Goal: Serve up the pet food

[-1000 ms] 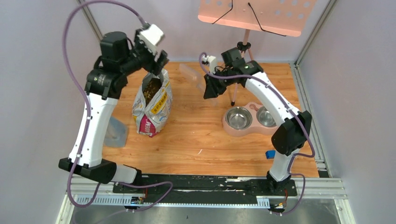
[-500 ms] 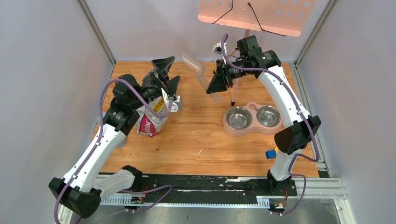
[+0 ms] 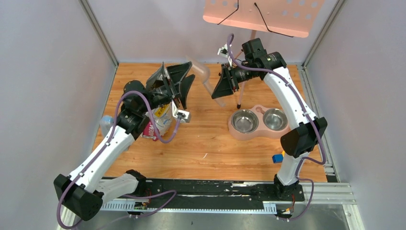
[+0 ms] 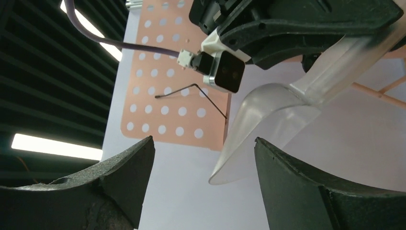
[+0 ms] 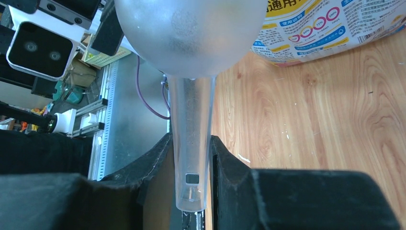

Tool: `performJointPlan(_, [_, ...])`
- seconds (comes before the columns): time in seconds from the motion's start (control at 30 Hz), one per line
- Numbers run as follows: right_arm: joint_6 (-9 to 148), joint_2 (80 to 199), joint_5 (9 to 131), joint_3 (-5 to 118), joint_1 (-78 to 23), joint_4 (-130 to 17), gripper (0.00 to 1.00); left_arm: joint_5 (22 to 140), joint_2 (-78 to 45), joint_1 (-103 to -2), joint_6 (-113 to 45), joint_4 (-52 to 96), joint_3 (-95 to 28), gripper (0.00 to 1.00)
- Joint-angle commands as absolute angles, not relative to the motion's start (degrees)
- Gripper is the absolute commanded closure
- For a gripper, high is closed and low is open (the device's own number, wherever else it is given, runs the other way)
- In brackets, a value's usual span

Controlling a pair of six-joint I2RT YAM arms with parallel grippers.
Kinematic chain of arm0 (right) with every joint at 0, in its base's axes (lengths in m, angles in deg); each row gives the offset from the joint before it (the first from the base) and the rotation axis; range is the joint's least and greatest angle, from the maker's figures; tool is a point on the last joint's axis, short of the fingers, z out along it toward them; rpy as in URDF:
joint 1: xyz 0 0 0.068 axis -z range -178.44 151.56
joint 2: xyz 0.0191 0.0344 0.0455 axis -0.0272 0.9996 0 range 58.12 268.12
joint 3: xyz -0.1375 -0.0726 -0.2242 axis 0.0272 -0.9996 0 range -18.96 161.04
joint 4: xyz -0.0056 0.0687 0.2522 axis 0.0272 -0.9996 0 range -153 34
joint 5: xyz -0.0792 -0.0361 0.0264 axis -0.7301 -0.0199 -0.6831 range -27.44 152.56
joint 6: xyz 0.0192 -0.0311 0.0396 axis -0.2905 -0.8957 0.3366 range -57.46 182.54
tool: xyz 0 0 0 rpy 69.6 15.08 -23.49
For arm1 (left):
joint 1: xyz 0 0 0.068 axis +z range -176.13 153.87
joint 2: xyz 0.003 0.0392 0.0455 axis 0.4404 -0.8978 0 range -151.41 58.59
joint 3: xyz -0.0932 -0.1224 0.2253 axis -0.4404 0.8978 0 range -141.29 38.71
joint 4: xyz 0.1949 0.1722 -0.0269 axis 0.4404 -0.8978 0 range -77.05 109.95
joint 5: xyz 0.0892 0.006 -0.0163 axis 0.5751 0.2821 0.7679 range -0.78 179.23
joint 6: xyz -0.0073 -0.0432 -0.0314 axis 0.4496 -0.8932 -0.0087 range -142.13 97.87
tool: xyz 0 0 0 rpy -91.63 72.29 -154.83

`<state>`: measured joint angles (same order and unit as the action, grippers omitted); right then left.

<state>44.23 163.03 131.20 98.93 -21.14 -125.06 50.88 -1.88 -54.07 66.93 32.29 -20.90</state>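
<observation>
Two arms have moved: the left claw (image 3: 178, 80), spread and empty, has swung off the bag (image 3: 162, 114) toward the clear scoop (image 3: 203, 72), whose handle the right claw (image 5: 191, 158) pinches. Pet food is hidden, presumably inside the bag; the bowls (image 3: 244, 120) look empty, so scooping remains ahead.

The wooden table (image 3: 206, 139) bears a printed bag (image 3: 163, 115), twin-bowl feeder (image 3: 260, 120) and blue block (image 3: 276, 158).

— Where are the small dry brown kibble pellets?
— No view shows them. In the top view the left gripper (image 3: 183, 78) covers the mouth of the white, yellow and magenta printed bag (image 3: 162, 117), so I cannot tell their state.
</observation>
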Motion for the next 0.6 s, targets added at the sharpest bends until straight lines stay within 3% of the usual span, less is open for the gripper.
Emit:
performJointPlan(0.0, [45.39, 163.41, 134.63, 98.98, -21.55, -124.9, 1.0, 47.52, -3.54, -56.15, 70.01, 36.91, -21.27, 0.18])
performJointPlan(0.43, [45.9, 162.45, 133.76, 97.94, -22.0, -125.23, 1.0, 49.06, -8.52, -57.36, 78.12, 35.14, -24.2, 0.43])
performJointPlan(0.57, [45.82, 162.48, 133.76, 97.98, -22.0, -125.21, 1.0, 51.94, -9.19, -57.98, 78.26, 34.07, -24.82, 0.62])
